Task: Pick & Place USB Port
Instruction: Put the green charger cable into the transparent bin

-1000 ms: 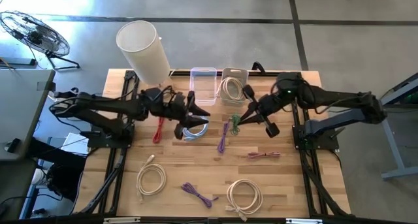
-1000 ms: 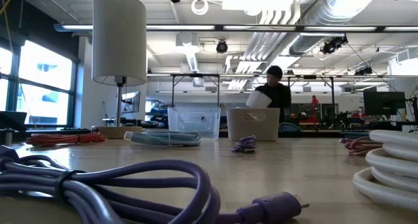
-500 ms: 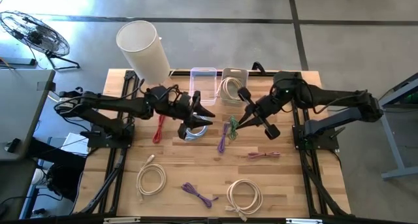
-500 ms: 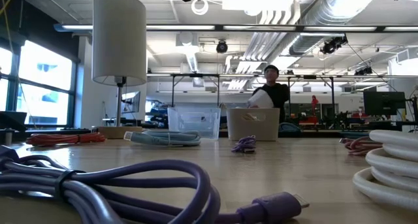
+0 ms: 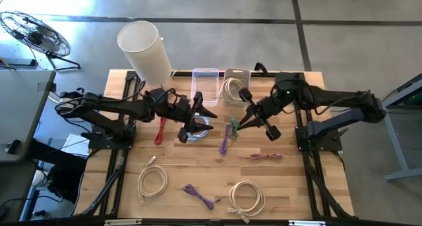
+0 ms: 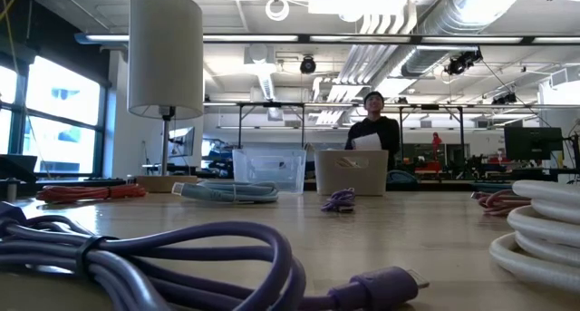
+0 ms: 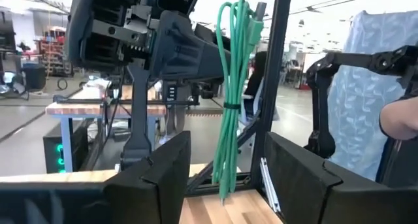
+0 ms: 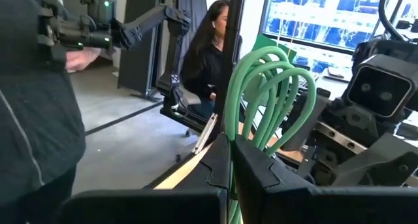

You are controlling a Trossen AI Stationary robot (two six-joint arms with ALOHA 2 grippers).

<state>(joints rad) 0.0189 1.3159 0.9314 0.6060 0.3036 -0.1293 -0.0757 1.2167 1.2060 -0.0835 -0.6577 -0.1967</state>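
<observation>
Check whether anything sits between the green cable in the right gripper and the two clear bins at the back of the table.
Nothing visible blocks it. The right gripper is shut on the green cable, lifted above the table. The clear bins lie just behind it, one already holding a white cable. The left gripper hovers to the side, over the light blue cable.

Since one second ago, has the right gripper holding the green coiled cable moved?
Yes. In the high view the right gripper with the green coiled cable has moved slightly to the left.
</observation>
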